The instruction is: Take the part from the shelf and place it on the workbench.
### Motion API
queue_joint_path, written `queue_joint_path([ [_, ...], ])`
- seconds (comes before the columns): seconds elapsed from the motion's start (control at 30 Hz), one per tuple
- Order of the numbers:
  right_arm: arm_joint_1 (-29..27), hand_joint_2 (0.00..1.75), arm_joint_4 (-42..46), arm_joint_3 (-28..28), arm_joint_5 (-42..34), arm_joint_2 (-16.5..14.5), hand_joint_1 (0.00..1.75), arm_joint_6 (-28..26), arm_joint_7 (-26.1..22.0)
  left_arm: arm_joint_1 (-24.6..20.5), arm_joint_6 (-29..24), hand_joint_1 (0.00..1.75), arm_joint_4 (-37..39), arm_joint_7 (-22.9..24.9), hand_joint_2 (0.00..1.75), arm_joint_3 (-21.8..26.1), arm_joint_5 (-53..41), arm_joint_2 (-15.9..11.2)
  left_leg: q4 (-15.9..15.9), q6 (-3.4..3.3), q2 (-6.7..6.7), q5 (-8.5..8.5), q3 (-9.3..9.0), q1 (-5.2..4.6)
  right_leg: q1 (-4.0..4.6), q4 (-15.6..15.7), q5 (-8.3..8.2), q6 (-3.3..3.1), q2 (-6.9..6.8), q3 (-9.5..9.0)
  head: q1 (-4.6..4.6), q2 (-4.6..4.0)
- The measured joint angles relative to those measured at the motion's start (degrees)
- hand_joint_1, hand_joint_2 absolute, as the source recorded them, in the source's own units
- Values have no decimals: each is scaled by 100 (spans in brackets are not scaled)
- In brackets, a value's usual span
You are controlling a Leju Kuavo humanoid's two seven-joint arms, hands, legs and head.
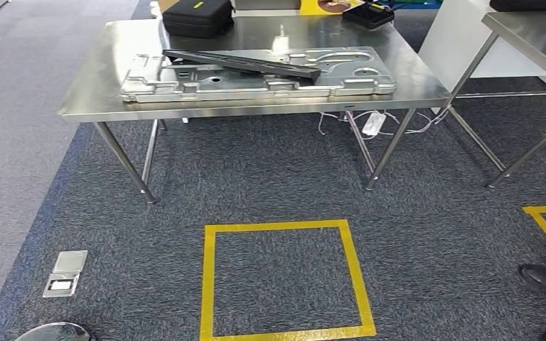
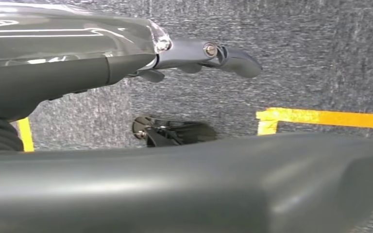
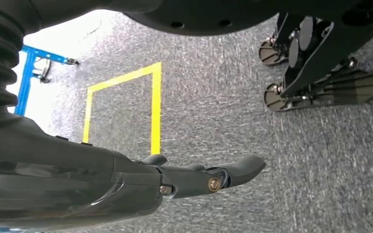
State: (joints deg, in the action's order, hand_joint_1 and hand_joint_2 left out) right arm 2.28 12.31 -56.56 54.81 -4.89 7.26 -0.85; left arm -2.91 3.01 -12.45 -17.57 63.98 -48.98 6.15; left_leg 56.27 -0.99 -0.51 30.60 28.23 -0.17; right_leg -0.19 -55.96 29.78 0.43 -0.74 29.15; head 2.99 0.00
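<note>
Grey carpet [image 1: 270, 177] runs under a steel surface [image 1: 92, 85] ahead of me. On it lies the part [image 1: 256, 74], a pressed metal panel, with a black bar [image 1: 242, 62] across it and a black case [image 1: 197, 15] behind. A yellow taped square [image 1: 281, 227] marks the floor. My left hand [image 2: 209, 56] and right hand [image 3: 209, 177] hang empty over the carpet, fingers straight. No writing is legible.

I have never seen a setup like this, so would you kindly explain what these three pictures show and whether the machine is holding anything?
This is a two-legged humanoid robot with two arms. The head view looks forward and down at a stainless steel workbench bearing a large pressed silver metal panel, a long black bar lying across it, and a black zipped case. A yellow tape square marks the grey carpet. The other two pictures come from cameras at the wrists, with the arms hanging towards the floor. The left hand and right hand hold nothing, fingers extended.
</note>
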Motion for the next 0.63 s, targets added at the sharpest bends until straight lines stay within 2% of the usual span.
queue_joint_path([
  [0.17,-96,175,79,502,-549,52,0,-77,2,101,-31,0,-69,170,175,-579,489,-46,0,0,0,0,1,1,0,0,0,0,0,1,0,0],
  [0.3,-178,0,155,939,-986,91,0,-124,8,193,-73,0,-136,308,0,-1076,878,-88,0,0,0,0,1,1,0,0,1,-1,0,2,0,0],
  [0.63,-364,0,336,1960,-2008,176,0,-258,17,397,-109,0,-286,633,0,-2249,1797,-191,0,0,0,0,1,1,1,-1,1,-1,0,2,0,0],
])
